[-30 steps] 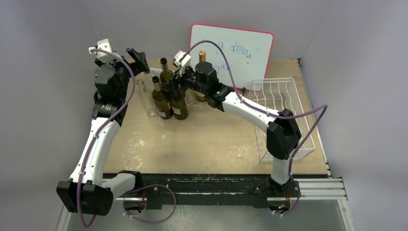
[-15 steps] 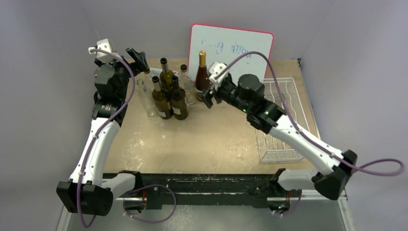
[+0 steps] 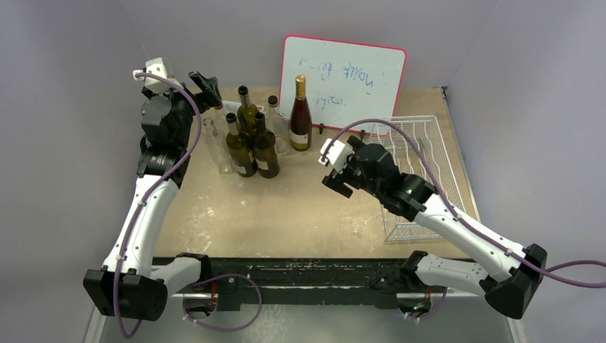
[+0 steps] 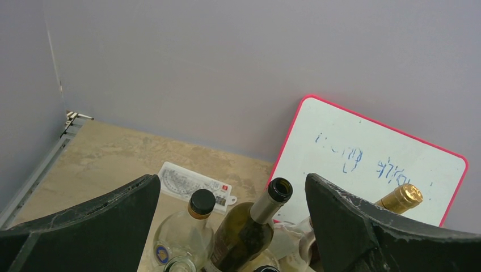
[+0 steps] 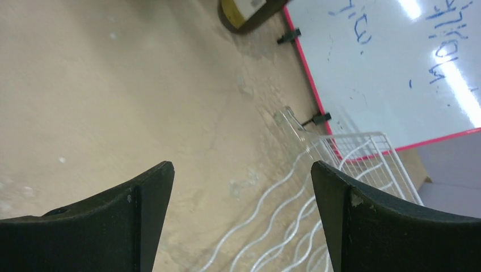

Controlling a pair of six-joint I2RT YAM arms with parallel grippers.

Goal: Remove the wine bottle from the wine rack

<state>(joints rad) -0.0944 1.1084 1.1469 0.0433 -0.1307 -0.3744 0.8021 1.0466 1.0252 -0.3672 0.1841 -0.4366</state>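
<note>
The wine bottle [image 3: 301,118], dark red with a gold foil top, stands upright on the table in front of the whiteboard. Its gold top [image 4: 402,197] shows in the left wrist view. The white wire wine rack [image 3: 437,163] lies at the right with no bottle on it; its wavy wires [image 5: 340,175] show in the right wrist view. My right gripper [image 3: 337,181] [image 5: 242,167] hangs open and empty over bare table between bottle and rack. My left gripper [image 3: 204,83] [image 4: 232,181] is open, raised above the bottle cluster at the back left.
Several other bottles [image 3: 246,139] stand grouped at the back left, among them a green open-necked one [image 4: 264,218] and a clear black-capped one [image 4: 195,212]. A red-framed whiteboard [image 3: 344,80] leans on the back wall. A clear protractor [image 4: 187,181] lies behind the bottles.
My right gripper has let go of the green bottle at the cluster's front right, opened wider and drawn back toward the near right. The bottle stays upright. The left arm has not moved.
</note>
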